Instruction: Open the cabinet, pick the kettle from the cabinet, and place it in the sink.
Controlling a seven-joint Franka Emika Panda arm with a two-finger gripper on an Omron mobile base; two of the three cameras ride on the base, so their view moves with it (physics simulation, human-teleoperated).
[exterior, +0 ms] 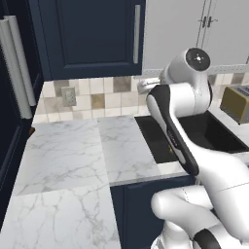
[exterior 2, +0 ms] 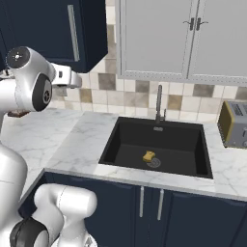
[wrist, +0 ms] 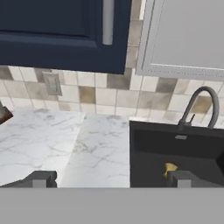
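The navy cabinet [exterior: 90, 36] hangs closed on the wall, so the kettle, if it is inside, is hidden behind the door; I cannot see it. The slim silver handle [exterior: 137, 34] runs down the right edge of the door, so the door probably swings from its left side. The gripper [wrist: 109, 179] is lifted in front of the tiled backsplash [wrist: 94, 94], below the cabinet, with its jaws spread wide and holding nothing, which suits a reach up to this handle.

The black sink [exterior 2: 157, 147] lies to the right of the cabinet, sunk in the marble tabletop [exterior: 63, 155]. A small yellow sponge [exterior 2: 149, 156] lies on its bottom, and the gooseneck faucet [wrist: 202, 105] stands at its far edge. A yellowish toaster [exterior 2: 234, 124] stands further right, under the light grey cabinets [exterior 2: 193, 38].
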